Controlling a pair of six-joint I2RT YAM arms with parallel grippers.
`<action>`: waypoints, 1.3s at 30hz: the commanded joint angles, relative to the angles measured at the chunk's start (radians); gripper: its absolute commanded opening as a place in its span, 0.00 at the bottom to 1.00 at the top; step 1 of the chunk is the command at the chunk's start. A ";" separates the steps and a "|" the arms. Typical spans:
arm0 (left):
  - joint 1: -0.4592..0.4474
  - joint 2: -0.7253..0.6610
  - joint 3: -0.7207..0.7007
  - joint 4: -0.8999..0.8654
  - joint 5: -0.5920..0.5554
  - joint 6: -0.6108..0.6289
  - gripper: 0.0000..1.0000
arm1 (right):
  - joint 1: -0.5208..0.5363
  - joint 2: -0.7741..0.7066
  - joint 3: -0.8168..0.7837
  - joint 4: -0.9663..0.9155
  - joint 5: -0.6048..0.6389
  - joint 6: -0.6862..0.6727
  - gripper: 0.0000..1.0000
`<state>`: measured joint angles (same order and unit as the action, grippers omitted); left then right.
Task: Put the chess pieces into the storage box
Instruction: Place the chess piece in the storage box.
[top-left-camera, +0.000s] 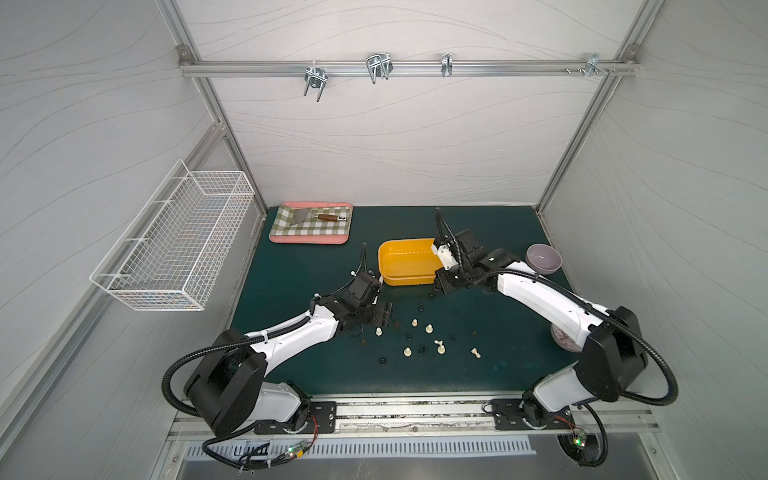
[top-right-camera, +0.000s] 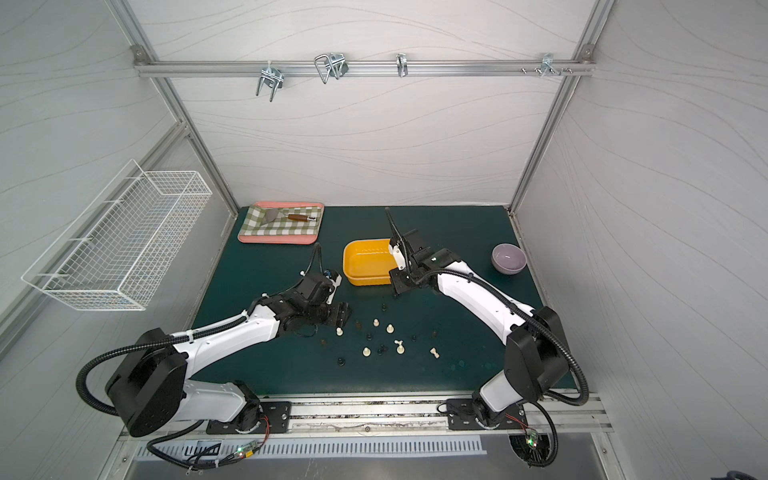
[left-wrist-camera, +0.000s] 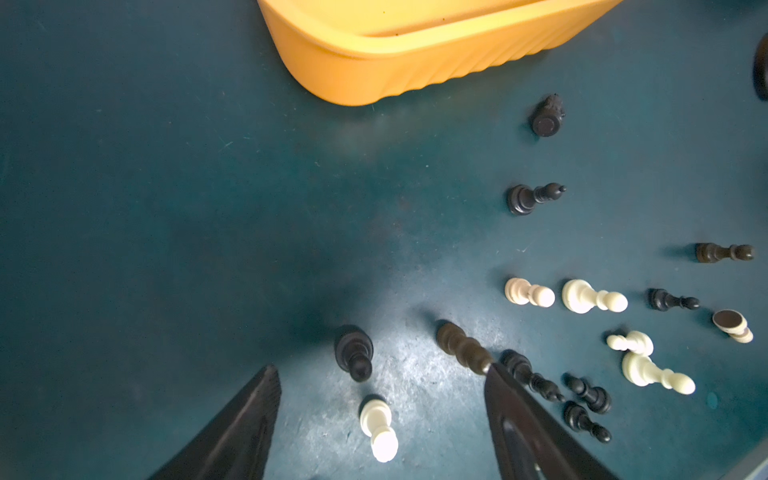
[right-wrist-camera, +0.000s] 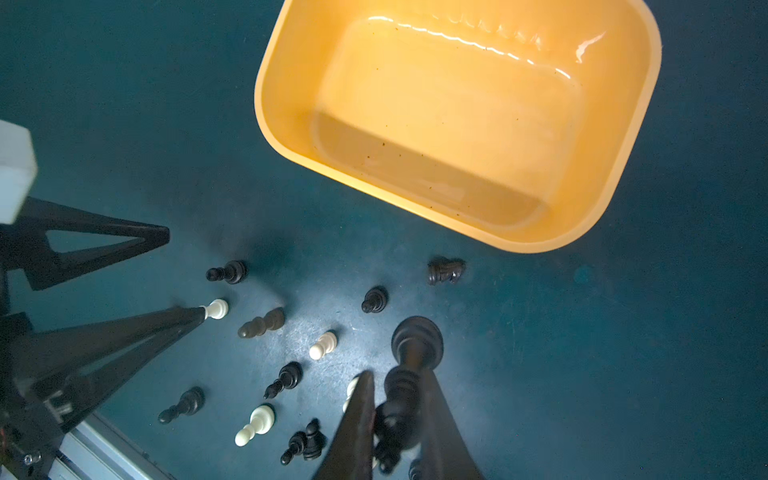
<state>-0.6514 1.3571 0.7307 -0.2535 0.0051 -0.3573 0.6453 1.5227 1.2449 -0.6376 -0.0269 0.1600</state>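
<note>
- in both top views, the shallow yellow-orange plastic storage box (top-left-camera: 399, 279) sits mid-table. the right claw (top-left-camera: 436, 291) hangs just beside its near right corner, nearer to it than the left claw (top-left-camera: 388, 316). small black and cream chess pieces (top-left-camera: 428, 329) lie scattered on the dark green mat (top-left-camera: 299, 266), on the robot's side of the box.
- left wrist view: the left claw (left-wrist-camera: 380, 369) gapes wide and holds nothing. a small cream pawn (left-wrist-camera: 378, 428) sits between its fingers.
- right wrist view: the right claw (right-wrist-camera: 397, 378) is pinched narrow on a tall black piece (right-wrist-camera: 417, 343). the piece's long axis runs along the fingers, base pointing outward. the storage box (right-wrist-camera: 266, 104) lies just beyond the fingertips and looks empty.
</note>
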 joint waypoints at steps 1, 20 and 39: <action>-0.010 0.008 0.045 0.034 0.002 -0.019 0.78 | -0.020 0.019 0.034 -0.033 -0.022 -0.040 0.09; -0.009 0.002 0.047 0.031 0.000 -0.017 0.79 | -0.113 0.129 0.202 -0.040 -0.060 -0.105 0.09; -0.010 0.031 0.099 0.021 0.030 0.002 0.79 | -0.152 0.309 0.350 -0.004 -0.113 -0.117 0.08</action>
<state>-0.6556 1.3739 0.7784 -0.2539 0.0200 -0.3573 0.4988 1.7977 1.5604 -0.6453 -0.1127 0.0597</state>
